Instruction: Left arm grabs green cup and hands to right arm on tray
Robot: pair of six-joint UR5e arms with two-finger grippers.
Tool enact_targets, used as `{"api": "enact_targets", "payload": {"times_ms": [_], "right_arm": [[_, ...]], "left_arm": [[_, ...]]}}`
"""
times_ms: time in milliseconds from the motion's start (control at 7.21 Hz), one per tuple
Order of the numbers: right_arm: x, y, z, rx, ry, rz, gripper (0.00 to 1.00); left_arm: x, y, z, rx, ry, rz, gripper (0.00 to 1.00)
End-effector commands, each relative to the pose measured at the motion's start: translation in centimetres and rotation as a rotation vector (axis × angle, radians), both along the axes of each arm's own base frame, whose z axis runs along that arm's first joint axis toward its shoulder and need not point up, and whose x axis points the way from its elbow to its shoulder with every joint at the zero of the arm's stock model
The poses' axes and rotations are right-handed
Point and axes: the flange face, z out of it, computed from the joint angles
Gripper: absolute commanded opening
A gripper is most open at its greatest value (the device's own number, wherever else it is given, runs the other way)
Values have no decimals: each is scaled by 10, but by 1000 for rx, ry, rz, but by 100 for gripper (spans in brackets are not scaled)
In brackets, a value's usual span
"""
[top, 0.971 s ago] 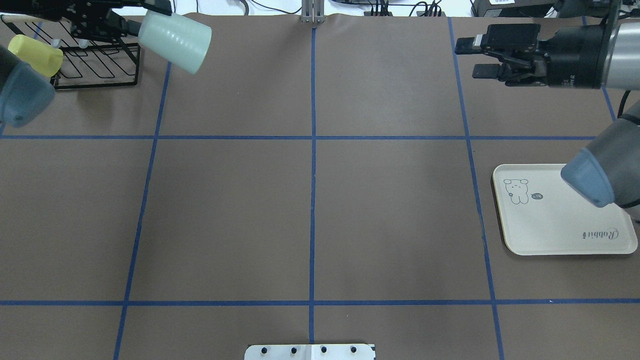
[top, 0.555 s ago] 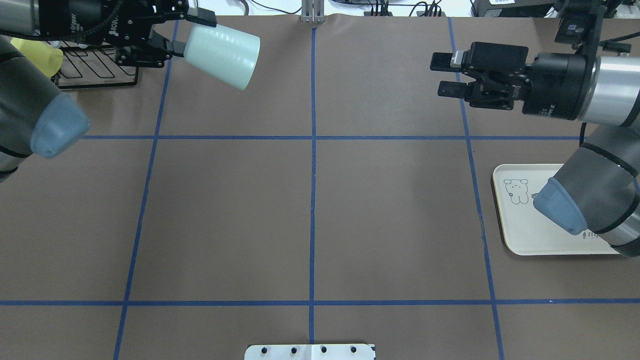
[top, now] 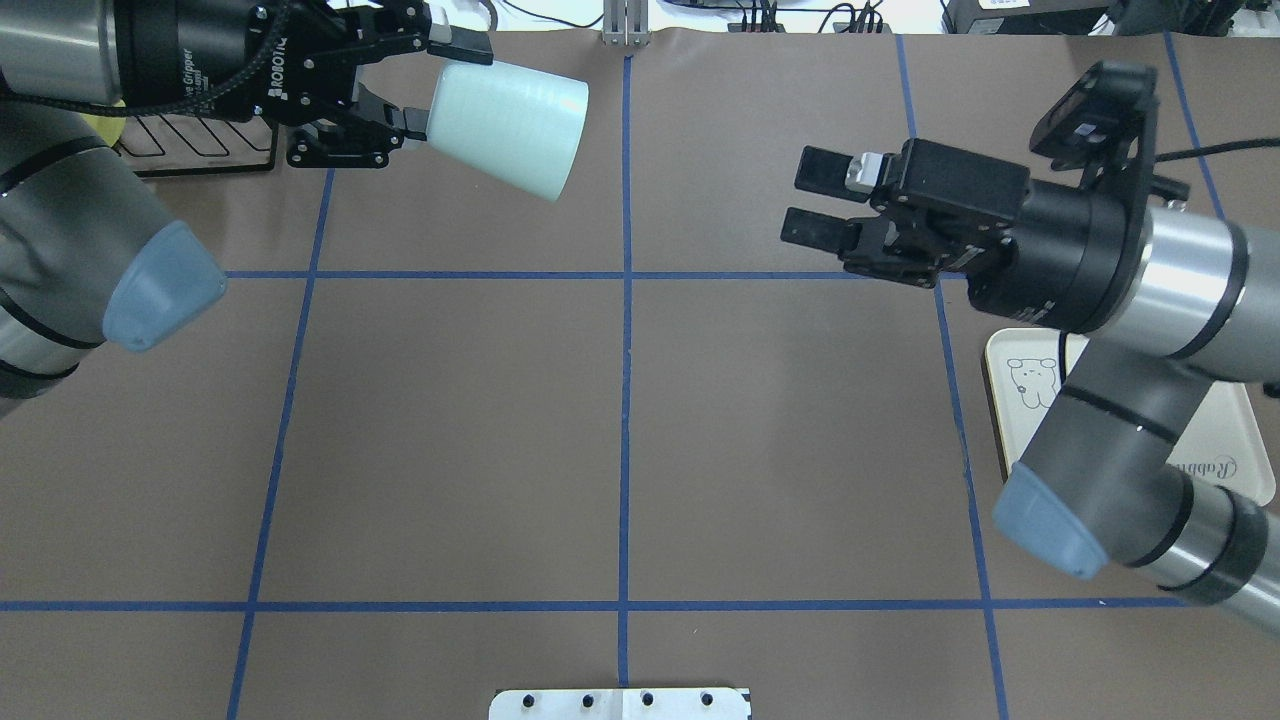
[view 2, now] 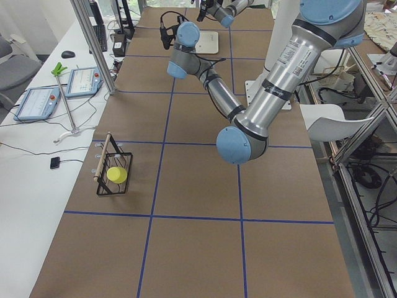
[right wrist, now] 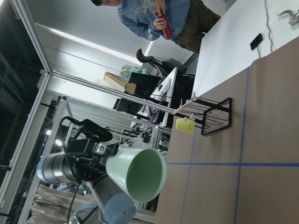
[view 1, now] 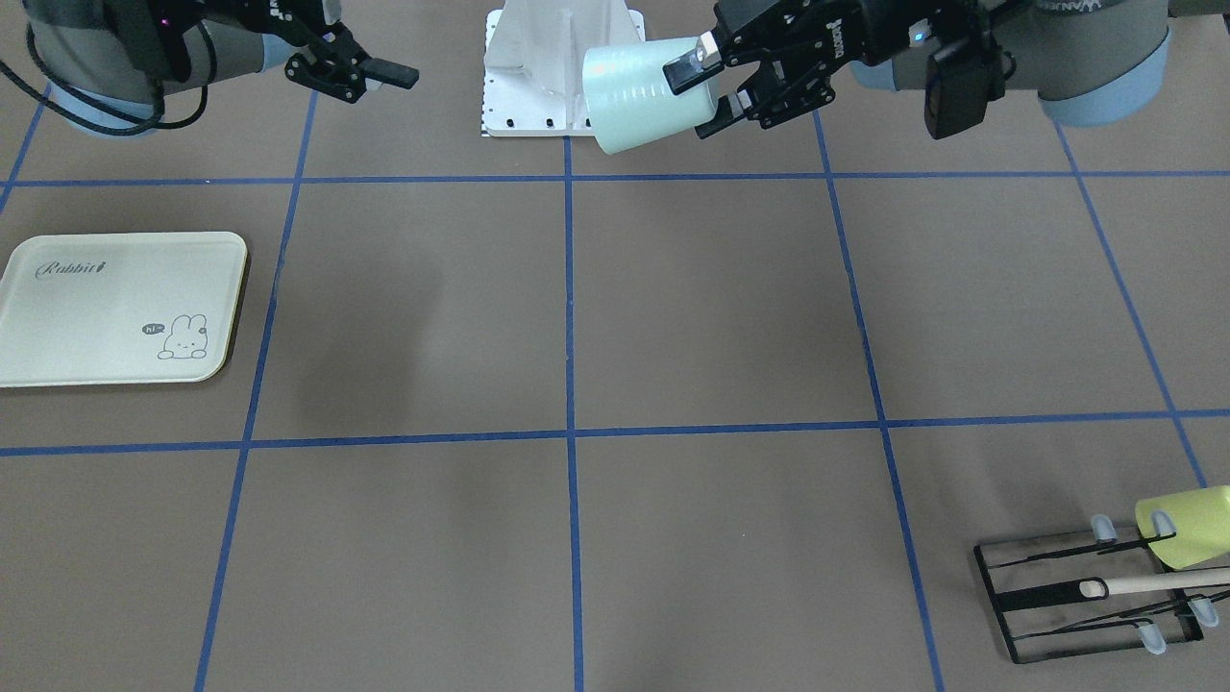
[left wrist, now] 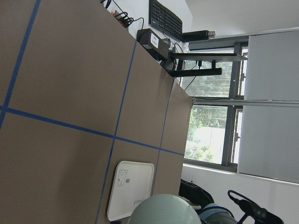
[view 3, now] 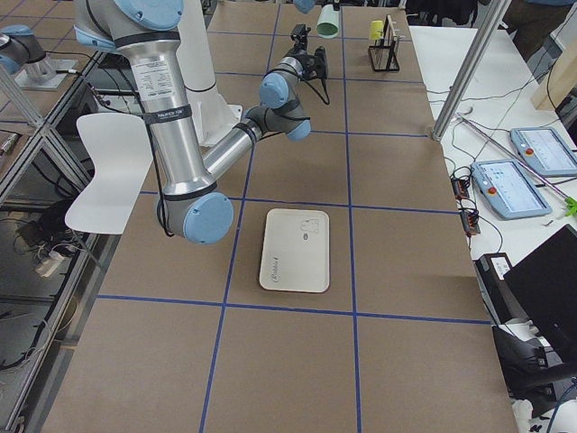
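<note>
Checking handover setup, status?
Left gripper shut on green cup, airborne, on its side. Right gripper open, facing its mouth, no contact. No obstacle between them.

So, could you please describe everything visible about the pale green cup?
The green cup is a pale mint tumbler, smooth and plastic-looking, tapered, without handle. It is held on its side in the air, and the left gripper is shut on its narrow base end. Its open mouth, empty inside, faces the open right gripper, which is apart from it. Nothing else touches it.
</note>
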Motion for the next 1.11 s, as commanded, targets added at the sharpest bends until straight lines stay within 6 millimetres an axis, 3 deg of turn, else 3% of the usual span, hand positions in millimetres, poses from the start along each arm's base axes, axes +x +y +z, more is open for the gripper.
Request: {"api": "enact_targets", "payload": {"times_ms": [0, 416, 971], "right_arm": [[-37, 34, -23, -46, -143, -15, 99], [-48, 36, -36, -69, -184, -2, 99], [-49, 36, -39, -74, -194, 1, 99]], "left_arm": [[5, 14, -8, -16, 31, 22, 24], [25, 39, -18, -19, 64, 72, 24], [17, 58, -29, -68, 105, 119, 24]]}}
